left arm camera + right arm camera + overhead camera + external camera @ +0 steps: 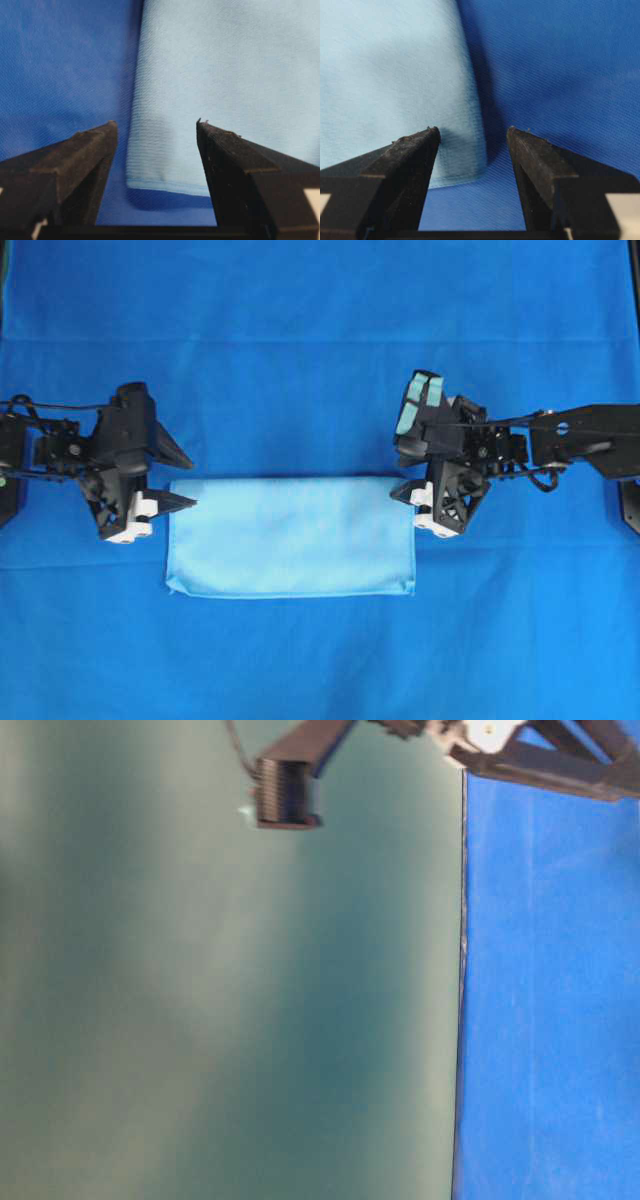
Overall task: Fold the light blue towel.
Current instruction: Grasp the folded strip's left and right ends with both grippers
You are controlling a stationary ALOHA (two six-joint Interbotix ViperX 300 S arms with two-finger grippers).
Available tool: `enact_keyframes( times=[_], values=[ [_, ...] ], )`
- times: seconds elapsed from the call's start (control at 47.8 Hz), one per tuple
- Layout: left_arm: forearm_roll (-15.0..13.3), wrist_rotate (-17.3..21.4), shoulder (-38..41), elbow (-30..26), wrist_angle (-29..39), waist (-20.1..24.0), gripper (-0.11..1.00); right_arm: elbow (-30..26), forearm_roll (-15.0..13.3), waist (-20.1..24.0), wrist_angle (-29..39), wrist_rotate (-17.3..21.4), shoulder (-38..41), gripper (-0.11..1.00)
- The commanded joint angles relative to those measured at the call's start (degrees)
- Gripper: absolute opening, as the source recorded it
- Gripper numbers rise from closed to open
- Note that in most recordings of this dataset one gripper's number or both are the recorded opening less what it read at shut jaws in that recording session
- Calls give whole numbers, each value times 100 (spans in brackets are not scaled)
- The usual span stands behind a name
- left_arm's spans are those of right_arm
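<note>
The light blue towel (290, 536) lay flat on the darker blue table covering (320, 370), folded into a wide rectangle near the middle of the overhead view, its long edges running left to right. The left gripper (178, 480) hung just beside the towel's far left corner, its jaws standing apart with nothing between them — its own camera showed the towel's corner (165, 165) lying below and between the two black fingers (85, 155). The right gripper (405, 468) hung at the far right corner, likewise spread wide and empty — the hemmed corner (465, 165) showed between its fingers (410, 160). The table-level view was blurred; only part of a dark arm (560, 760) showed at its top.
</note>
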Motion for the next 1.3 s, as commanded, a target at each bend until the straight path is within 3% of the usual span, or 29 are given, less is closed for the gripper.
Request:
enact_keyframes(
  times=[0.0,0.209,0.46,0.523,0.669,0.711,0.795,1.025,1.276],
  values=[
    [0,0,237,-105,-149,79,61,-70,-9,-18,-70,-18,35,60],
    [0,0,747,-158,-211,88,55,-44,9,-18,-105,44,246,60],
    [0,-9,782,-158,114,88,34,-53,0,-18,-88,18,246,56],
    [0,0,782,-167,255,70,29,-62,-18,-9,-79,-18,246,47],
    [9,18,782,-237,536,35,14,-53,-18,26,-70,-35,246,8],
    [0,18,773,-264,615,35,10,-44,-18,35,-70,-35,237,1],
    [0,9,773,-325,721,35,4,-35,-18,44,-70,-26,229,2],
    [9,9,642,-457,870,35,4,-62,-18,44,-26,-35,62,2],
    [0,0,-237,-809,1670,53,4,-158,-18,44,791,9,-747,2]
  ],
)
